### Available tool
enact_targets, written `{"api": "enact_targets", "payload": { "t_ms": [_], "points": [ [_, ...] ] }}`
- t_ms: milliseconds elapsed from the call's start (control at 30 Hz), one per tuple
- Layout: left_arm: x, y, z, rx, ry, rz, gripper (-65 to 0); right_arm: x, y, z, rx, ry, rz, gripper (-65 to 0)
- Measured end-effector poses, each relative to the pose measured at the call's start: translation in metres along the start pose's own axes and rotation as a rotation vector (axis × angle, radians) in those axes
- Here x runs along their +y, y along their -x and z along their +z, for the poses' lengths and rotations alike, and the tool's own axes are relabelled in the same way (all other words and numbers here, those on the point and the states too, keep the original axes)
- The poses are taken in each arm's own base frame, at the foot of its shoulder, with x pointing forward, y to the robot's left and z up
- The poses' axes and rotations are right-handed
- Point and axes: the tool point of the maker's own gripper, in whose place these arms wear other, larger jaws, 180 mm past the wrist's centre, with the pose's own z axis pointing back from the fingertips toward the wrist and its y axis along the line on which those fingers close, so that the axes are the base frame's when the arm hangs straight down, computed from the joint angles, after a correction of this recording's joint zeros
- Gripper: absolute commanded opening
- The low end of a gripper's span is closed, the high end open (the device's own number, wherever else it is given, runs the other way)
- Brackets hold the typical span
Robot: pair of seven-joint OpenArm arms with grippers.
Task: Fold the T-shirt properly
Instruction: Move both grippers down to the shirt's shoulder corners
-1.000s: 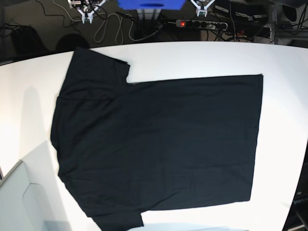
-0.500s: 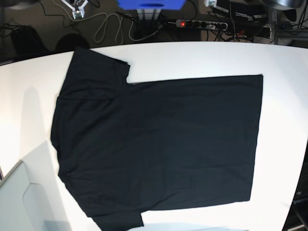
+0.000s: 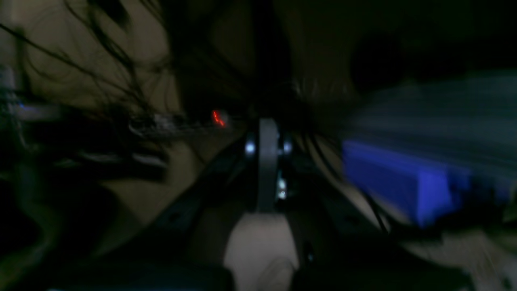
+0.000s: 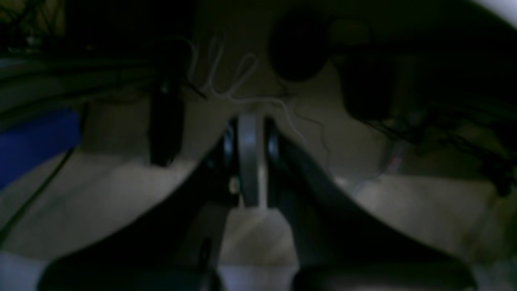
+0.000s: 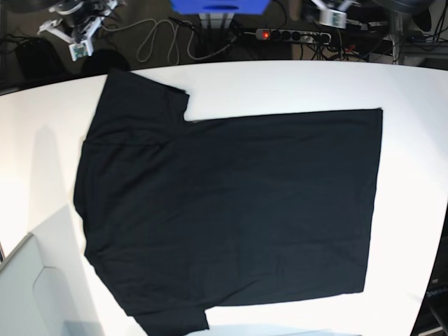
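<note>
The black T-shirt (image 5: 231, 210) lies spread flat on the white table (image 5: 413, 175), plain side up, with its sleeves at the left and its hem at the right. Both grippers hang beyond the table's far edge, apart from the cloth. My right gripper (image 5: 75, 35) is at the top left and my left gripper (image 5: 330, 15) at the top right. The blurred left wrist view shows my left gripper (image 3: 267, 137) shut on nothing. My right gripper (image 4: 248, 125) is shut and empty too, over the floor.
Behind the table lie a power strip (image 5: 290, 34) with a red light, a blue box (image 5: 218, 5) and loose cables (image 5: 157, 38). A grey-white panel (image 5: 35, 294) sits at the table's near left corner.
Both grippers have moved apart behind the table, the right one leftward and nearer the table's far edge, the left one rightward. The T-shirt has not moved.
</note>
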Motion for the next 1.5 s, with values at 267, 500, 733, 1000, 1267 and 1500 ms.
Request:
{"api": "enact_targets", "payload": {
  "t_ms": [267,500,733,1000,1267,1500],
  "points": [
    [0.042,-0.093,0.04,-0.26,-0.185,-0.007,-64.1,-0.003,-0.024,-0.011,-0.052,0.008,-0.017,-64.4],
    [0.081,-0.127,0.032,-0.303,-0.308,0.032,-44.0,0.008,-0.056,-0.015,-0.148,-0.074,0.054,-49.4],
    [0.115,-0.163,0.024,-0.328,-0.405,0.11,-43.8,0.006,-0.076,-0.015,-0.205,-0.105,0.152,-26.6],
    [0.146,-0.185,-0.001,-0.339,-0.437,0.223,-43.6,0.003,-0.089,-0.017,-0.24,-0.094,0.154,-26.9],
    [0.171,-0.173,-0.042,-0.287,-0.434,0.337,-40.5,0.003,-0.089,-0.017,-0.236,-0.091,0.156,-26.9],
    [0.162,-0.169,-0.075,-0.246,-0.326,0.324,-40.4,0.002,-0.087,-0.02,-0.229,-0.093,0.152,-26.9]
  ]
}}
